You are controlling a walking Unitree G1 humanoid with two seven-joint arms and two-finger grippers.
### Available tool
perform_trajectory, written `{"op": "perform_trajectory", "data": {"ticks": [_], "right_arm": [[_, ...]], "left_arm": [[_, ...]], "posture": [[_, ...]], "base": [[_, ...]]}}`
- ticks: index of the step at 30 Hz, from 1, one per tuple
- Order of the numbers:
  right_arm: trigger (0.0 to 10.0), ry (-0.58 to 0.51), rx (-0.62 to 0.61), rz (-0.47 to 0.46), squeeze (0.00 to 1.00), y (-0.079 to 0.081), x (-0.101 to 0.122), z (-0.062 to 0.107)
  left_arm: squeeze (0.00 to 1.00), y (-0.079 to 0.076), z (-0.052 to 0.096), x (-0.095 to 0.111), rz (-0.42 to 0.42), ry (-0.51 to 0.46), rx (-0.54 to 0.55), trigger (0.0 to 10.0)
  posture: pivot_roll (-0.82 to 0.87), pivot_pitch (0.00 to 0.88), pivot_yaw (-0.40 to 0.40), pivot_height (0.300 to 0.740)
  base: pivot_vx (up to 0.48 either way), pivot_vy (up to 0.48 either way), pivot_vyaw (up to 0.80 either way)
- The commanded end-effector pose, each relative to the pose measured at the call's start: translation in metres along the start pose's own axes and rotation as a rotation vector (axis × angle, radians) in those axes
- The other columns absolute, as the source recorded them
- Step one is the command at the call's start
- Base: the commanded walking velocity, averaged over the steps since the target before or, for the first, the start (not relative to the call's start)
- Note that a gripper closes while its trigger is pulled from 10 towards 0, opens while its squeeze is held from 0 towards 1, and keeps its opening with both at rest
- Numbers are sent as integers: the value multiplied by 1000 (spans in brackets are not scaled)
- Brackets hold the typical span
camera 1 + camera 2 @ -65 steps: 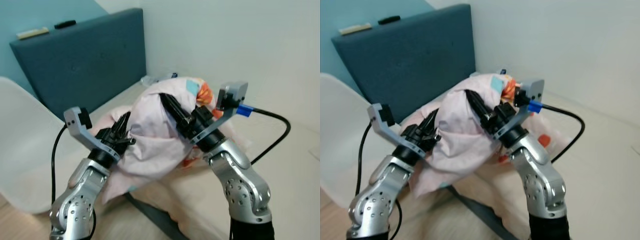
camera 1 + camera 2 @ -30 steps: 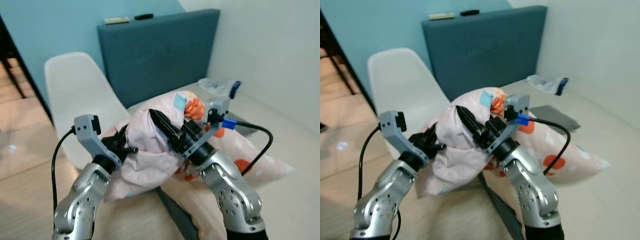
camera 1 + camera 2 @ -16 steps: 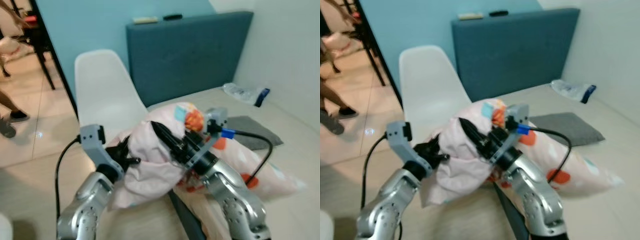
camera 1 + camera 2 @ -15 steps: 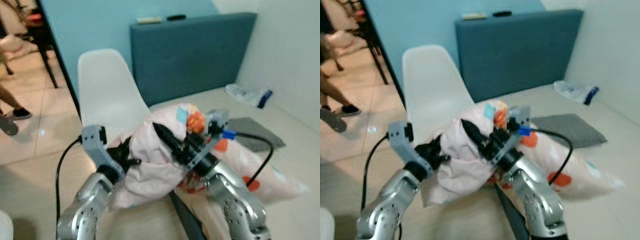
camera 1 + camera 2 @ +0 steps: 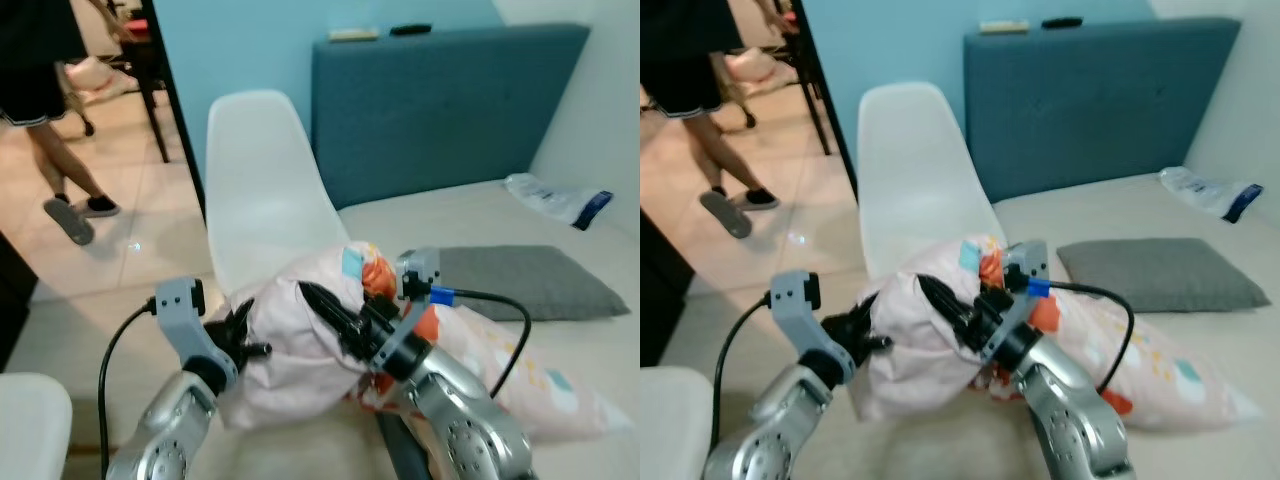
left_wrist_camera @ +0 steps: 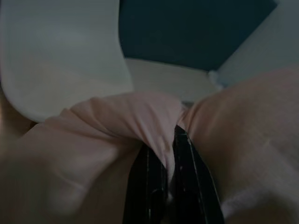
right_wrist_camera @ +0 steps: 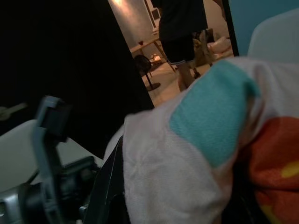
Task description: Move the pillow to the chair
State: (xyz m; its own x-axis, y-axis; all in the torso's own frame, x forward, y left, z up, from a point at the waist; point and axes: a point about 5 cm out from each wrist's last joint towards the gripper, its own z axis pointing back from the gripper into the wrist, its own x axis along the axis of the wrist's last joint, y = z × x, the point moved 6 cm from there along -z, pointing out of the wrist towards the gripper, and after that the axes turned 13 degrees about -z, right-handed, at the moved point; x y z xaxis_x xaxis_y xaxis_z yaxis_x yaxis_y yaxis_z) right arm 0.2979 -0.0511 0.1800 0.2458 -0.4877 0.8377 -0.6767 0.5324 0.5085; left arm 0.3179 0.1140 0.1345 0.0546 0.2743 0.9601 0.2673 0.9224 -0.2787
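A pale pink pillow [image 5: 290, 355] with teal and orange patches hangs bunched between my two grippers, low in front of me. My left gripper [image 5: 242, 337] is shut on a fold of its fabric; the black fingers [image 6: 150, 186] pinch the cloth in the left wrist view. My right gripper [image 5: 325, 305] is shut on the pillow's top, one finger [image 7: 108, 184] pressed against the fabric. The white shell chair [image 5: 262, 190] stands just behind the pillow, its seat hidden by it.
A blue headboard [image 5: 450, 110] backs the bed, with a grey cushion [image 5: 520, 282] and a plastic bag [image 5: 560, 198] on the mattress. A person [image 5: 45, 90] walks on the tiled floor at far left. Another white seat [image 5: 30, 420] sits at lower left.
The whole view has swung left, so the chair now stands nearer the middle and a walking person shows at the left. Both grippers still hold the pillow, which sits lower.
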Motion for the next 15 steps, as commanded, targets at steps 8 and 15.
{"op": "perform_trajectory", "data": {"ticks": [8,15], "right_arm": [[10000,-22,23,-11,0,6,7,-7],[10000,-42,46,-7,0,11,13,-10]], "left_arm": [[0,6,0,55,-28,-202,23,10000],[0,2,-3,65,-19,-235,11,10000]], "posture": [[18,23,-11,740],[16,19,-12,740]], "base": [[103,0,122],[317,0,0]]}}
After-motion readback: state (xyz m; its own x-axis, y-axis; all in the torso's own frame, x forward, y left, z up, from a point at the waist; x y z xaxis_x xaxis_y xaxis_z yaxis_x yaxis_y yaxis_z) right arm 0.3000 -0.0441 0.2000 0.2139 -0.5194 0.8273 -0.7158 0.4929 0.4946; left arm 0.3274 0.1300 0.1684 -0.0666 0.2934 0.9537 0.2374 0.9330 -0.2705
